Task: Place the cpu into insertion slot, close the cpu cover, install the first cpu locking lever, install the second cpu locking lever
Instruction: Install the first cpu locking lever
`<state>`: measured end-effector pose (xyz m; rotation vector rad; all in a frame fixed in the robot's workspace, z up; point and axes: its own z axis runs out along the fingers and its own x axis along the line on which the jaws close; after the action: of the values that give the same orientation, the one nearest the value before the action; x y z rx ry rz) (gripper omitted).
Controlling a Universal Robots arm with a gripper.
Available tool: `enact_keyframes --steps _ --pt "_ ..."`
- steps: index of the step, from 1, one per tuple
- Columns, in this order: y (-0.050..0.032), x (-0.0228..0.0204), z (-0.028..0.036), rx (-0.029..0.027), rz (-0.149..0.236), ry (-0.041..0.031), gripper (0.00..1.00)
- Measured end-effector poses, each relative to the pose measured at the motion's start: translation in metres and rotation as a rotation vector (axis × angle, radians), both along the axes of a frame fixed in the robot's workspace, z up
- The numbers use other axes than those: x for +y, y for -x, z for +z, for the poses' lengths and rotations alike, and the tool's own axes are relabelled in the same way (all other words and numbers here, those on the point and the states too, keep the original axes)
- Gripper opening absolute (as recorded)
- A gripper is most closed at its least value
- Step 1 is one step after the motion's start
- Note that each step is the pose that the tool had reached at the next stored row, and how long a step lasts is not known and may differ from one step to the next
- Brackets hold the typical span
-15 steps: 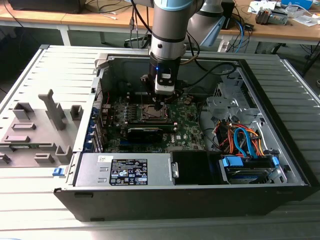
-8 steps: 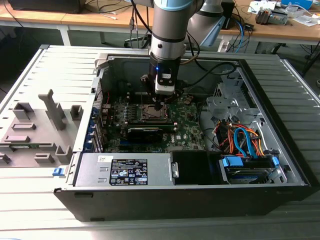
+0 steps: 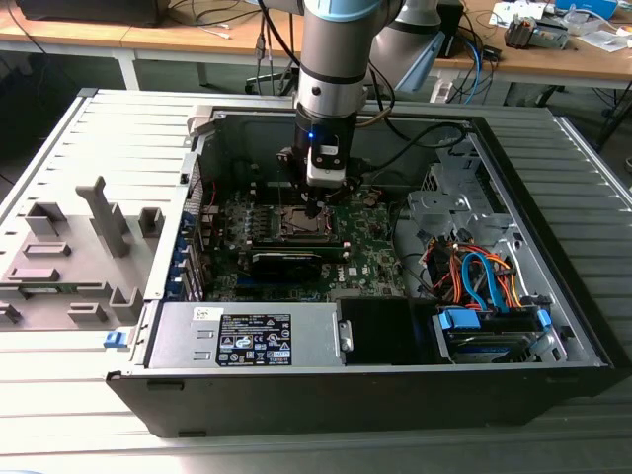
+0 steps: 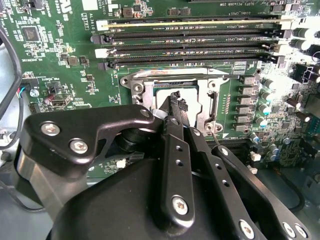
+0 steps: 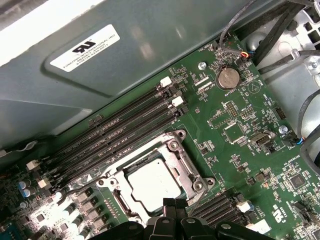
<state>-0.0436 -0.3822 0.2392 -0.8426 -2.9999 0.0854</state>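
Observation:
The insertion slot (image 5: 173, 146) is a square socket with a silver metal rim on the green motherboard. The cpu (image 5: 150, 182) lies in it, its grey top showing. The cpu cover (image 5: 186, 170) lies flat around the cpu as a metal frame. My gripper (image 5: 171, 204) is shut, its black fingertips together with nothing between them, right at the socket's edge by the cpu. In the second wrist view the gripper (image 4: 175, 100) points down onto the cpu (image 4: 162, 91). A thin metal rod (image 4: 215, 136) stands by the socket's corner. In the exterior view the gripper (image 3: 314, 205) hangs over the slot (image 3: 299, 223).
Long memory slots (image 5: 120, 135) run beside the socket, and a coin battery (image 5: 229, 77) sits further off. A long black card (image 3: 296, 259), a power supply (image 3: 247, 336) and coloured cables (image 3: 474, 276) fill the open case. A grey fixture (image 3: 99, 222) stands at the exterior view's left.

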Motion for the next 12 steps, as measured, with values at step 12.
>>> enact_keyframes --steps 12 --pt "0.0 0.0 0.0 0.0 0.009 -0.0001 0.11"
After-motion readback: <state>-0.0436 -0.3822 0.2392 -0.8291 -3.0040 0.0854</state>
